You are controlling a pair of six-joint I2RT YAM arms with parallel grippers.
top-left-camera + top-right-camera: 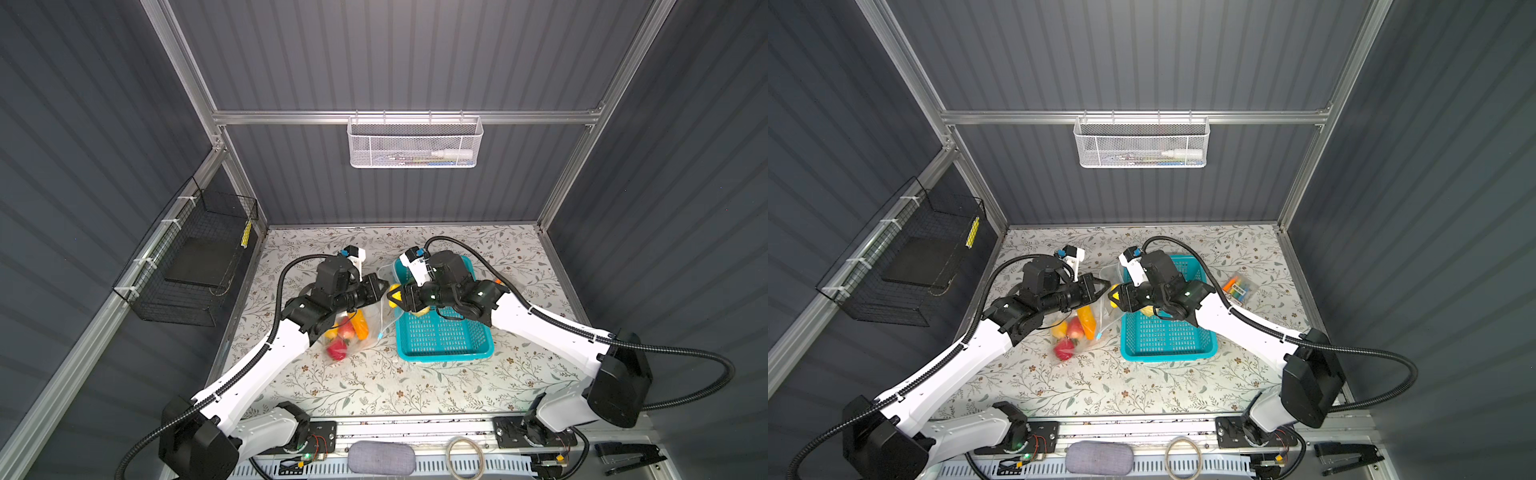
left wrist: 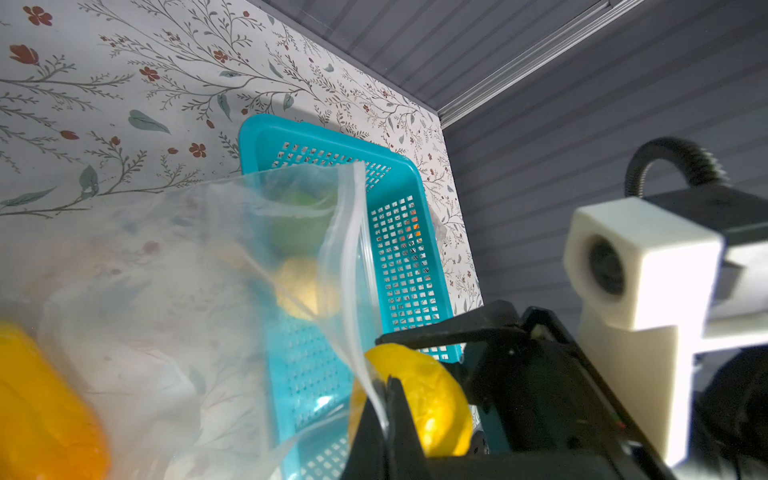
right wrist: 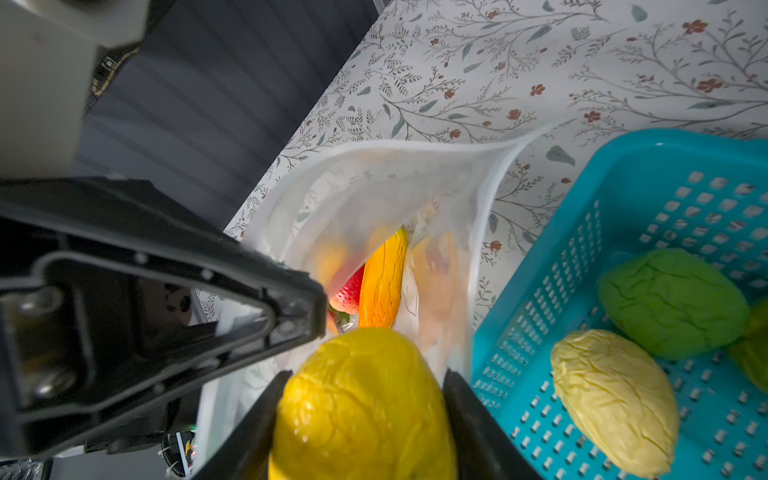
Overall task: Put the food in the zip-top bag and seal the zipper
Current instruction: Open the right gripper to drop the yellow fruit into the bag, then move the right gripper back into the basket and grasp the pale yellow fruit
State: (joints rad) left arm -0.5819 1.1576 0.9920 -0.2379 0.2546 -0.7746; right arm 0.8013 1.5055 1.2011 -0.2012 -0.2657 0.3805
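My left fingers [image 1: 383,286] are pressed together on the mouth edge of the zip-top bag [image 1: 368,332], holding that edge up. In the left wrist view they are cut off by the frame and the pinch is blurred. My right fingers [image 1: 392,297] stand about half open, clamped on a yellow fruit [image 3: 361,415] at the bag's mouth, just beside the left fingers. In both top views the 2 arms cover the mouth, so I cannot tell how far in the fruit sits.

The zipper [image 2: 353,249] is a thin clear strip, parted along the mouth; its light-blue slider [image 1: 1099,335] is barely visible. Through the crinkly clear film I see a red piece [image 1: 337,350], an orange piece [image 1: 360,325] and others too hazy to name.

The teal perforated basket [image 1: 444,345] sits just beside the bag. It holds 1 wrinkled green piece [image 3: 673,303], 1 pale yellow piece [image 3: 615,403] and a 2nd green one cut off by the frame. A packet [image 1: 1239,286] lies beyond it on the floral desk [image 1: 415,386].
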